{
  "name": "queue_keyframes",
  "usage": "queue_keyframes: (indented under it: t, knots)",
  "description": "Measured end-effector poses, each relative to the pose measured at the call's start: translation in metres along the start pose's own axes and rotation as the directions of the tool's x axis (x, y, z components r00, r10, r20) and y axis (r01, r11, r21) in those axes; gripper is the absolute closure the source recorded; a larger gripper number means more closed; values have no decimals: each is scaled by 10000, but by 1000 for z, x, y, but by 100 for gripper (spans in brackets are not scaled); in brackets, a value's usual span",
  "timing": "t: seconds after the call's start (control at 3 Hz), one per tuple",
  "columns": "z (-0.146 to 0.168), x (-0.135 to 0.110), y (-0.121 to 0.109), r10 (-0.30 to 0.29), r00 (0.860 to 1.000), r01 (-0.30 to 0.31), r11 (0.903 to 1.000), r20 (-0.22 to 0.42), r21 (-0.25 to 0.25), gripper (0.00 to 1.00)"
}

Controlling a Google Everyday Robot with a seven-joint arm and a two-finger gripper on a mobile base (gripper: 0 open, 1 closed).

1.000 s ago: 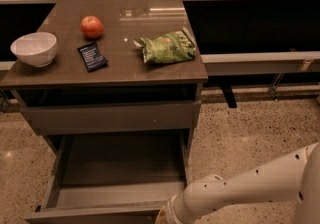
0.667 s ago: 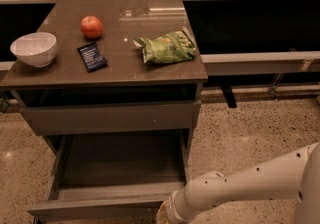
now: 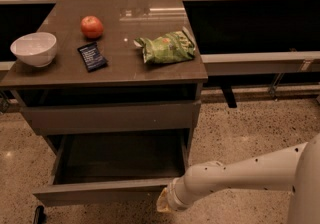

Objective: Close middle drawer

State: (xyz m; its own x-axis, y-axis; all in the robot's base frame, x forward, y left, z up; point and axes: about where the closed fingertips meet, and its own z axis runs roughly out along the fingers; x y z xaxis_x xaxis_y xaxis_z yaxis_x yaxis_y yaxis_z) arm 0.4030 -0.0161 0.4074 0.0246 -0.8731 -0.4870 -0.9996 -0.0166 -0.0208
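Gripper sits low, below the table's front right corner, at the right end of the middle drawer front. It is closed; cannot tell if it is touching. Middle drawer stands far out past the table's front edge. Upper drawer is nearly flush. On top: white bowl at left edge, apple toward the back, dark packet beside the bowl, green chip bag near right edge.
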Motion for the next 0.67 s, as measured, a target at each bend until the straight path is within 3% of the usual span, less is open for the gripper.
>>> queue_keyframes:
  t: [0.33,0.67]
  knots:
    - [-3,3,-33,-563,9984,561,9963,8,653,100]
    - [-4,6,-46,-737,9973,736,9935,-17,865,100]
